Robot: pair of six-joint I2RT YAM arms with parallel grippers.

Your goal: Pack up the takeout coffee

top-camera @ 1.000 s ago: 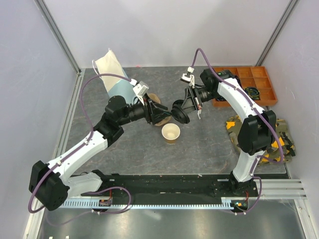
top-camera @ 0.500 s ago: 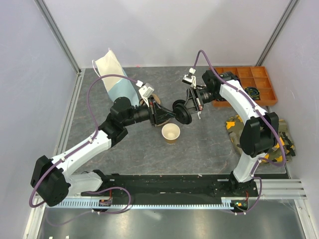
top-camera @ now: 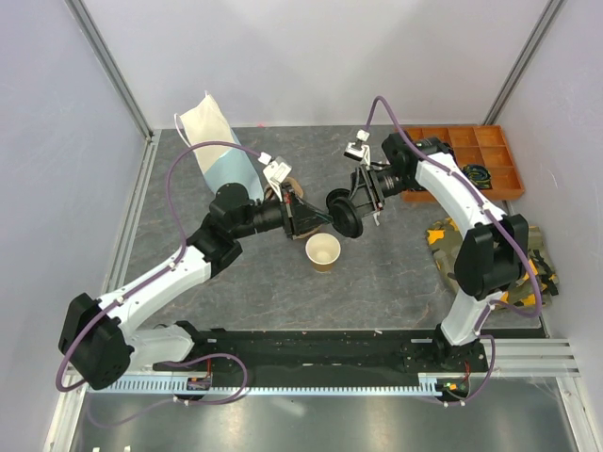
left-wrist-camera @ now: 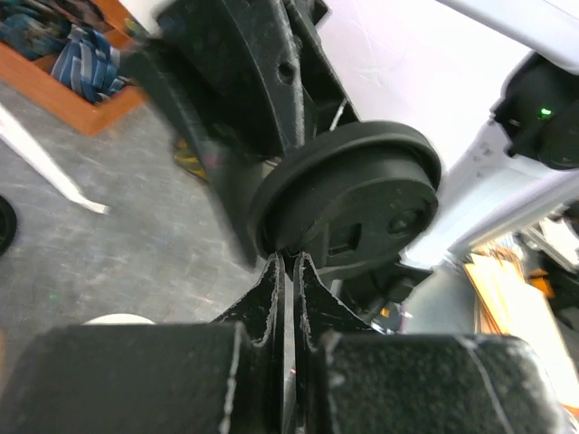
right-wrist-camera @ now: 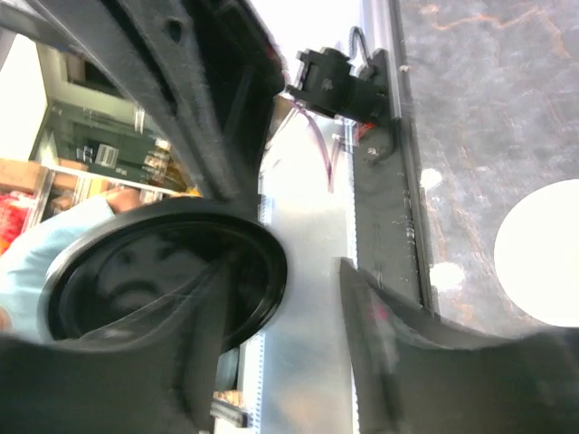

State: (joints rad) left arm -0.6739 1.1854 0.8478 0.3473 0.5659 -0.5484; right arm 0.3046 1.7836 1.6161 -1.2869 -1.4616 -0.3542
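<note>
**Top view**
- Cup (top-camera: 323, 251): upright on the grey table (top-camera: 396, 278), mouth open, cream inside, uncovered.
- Lid (top-camera: 343, 213): black, held in the air just past the cup's far side and slightly to its right, standing on edge between both grippers.
- Left gripper (top-camera: 323, 217): just beyond the cup, coming in from the cup's left, tips at the lid's rim.
- Right gripper (top-camera: 360, 203): beyond and to the right of the cup, close against the lid's other side.
- Paper bag (top-camera: 221, 155): light blue with a white top, well beyond the cup on its left.
- Orange tray (top-camera: 471, 160): split into compartments, well beyond the cup on its right.

**Left wrist view**
- Fingers (left-wrist-camera: 268, 298): pressed almost together with only a thin slit between them, pinching the lid's lower rim.
- Lid: on edge straight ahead of the tips, moulded face toward the camera.
- Cup: a white sliver of rim at lower left, below the lid.
- Right gripper: a dark, blurred bulk behind the lid.

**Right wrist view**
- Jaws: spread wide, with the lid lying against one finger and a clear gap to the other, so not clamped.
- Cup: a pale round shape at the right edge, apart from the lid.
</note>
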